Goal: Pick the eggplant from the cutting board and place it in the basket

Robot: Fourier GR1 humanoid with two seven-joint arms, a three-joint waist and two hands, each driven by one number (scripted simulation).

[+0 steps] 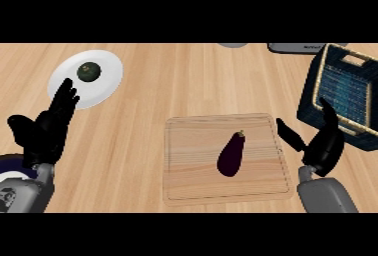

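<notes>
the counter carries a basket at its right edge and a board near its front. mid-board lies the eggplant, dark purple, glossy, long axis tilted, stem pointing back-right. right hand released at the board's right edge; left hand released beside a plate.

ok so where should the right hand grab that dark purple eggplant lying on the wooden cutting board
Probably around the thick lower belly of the dark purple eggplant, not the narrow stem end. It lies flat, tilted along the wooden cutting board, so the open right hand, just to its right, could come from above and that side, closing across its width.
</notes>
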